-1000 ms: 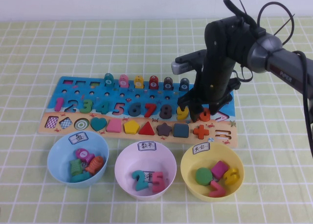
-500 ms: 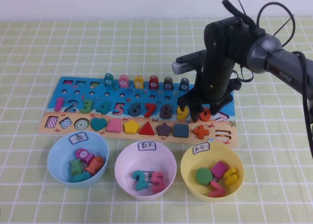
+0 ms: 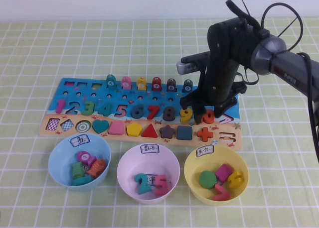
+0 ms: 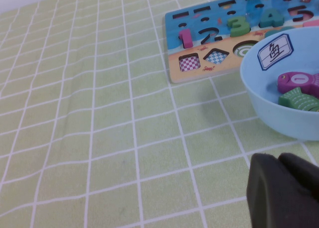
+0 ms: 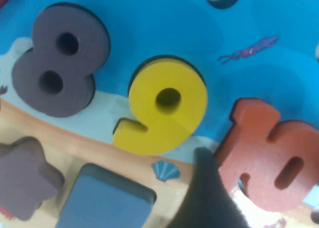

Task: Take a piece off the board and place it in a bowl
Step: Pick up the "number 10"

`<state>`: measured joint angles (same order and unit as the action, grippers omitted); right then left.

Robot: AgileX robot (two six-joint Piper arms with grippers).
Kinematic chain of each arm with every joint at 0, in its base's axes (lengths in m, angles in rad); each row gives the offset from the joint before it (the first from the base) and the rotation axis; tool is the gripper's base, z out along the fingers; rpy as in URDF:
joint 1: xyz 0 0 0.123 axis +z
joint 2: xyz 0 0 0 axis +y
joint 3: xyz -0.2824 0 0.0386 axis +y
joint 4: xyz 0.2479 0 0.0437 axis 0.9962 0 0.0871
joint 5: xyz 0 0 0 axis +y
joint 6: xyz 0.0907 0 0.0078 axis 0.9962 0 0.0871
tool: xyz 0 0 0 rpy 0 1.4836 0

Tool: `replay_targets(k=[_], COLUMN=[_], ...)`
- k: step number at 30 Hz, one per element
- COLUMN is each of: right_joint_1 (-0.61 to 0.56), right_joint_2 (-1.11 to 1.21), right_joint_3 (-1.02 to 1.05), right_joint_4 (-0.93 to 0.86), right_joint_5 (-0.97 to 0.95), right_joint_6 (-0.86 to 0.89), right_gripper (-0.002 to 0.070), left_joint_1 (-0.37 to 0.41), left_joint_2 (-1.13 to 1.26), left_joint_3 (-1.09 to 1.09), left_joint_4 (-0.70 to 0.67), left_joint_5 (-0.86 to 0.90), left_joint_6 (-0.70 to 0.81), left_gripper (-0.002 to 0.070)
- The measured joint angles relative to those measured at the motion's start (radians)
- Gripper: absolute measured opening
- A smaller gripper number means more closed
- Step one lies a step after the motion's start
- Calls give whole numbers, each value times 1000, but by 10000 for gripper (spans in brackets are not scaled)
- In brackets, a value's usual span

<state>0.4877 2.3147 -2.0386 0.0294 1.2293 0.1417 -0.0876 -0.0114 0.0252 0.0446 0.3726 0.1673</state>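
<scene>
Right pincer (image 3: 202, 117) lowered, spread; left pincer (image 4: 286, 190) parked

light: bright, even | shadows: soft | right wrist view: blurred

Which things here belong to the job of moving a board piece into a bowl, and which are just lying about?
Job:
orange-red 10
board
pink bowl
right end effector, open over the 10

Lying about:
blue bowl
yellow bowl
yellow 9
left end effector, parked
</scene>
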Motion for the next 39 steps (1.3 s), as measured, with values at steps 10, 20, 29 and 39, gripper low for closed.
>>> replay_targets(k=[10,20,29,39], right_joint_1=[2,2,2,2], right_joint_2=[0,0,0,0], right_joint_3=[0,0,0,0], right_joint_4=[-6,-8,-10,-1], right_joint_5=[0,0,0,-3], right_joint_6=[68,121,167,203], right_gripper=[412,412,411,338], left_joint_1=[0,0,0,0], left_joint_2=[0,0,0,0], left_joint_3=[0,0,0,0], left_joint_4=[0,0,0,0], left_joint_5=[0,0,0,0], left_joint_6=[0,0,0,0], left_gripper=[-5,-5,-5,-5])
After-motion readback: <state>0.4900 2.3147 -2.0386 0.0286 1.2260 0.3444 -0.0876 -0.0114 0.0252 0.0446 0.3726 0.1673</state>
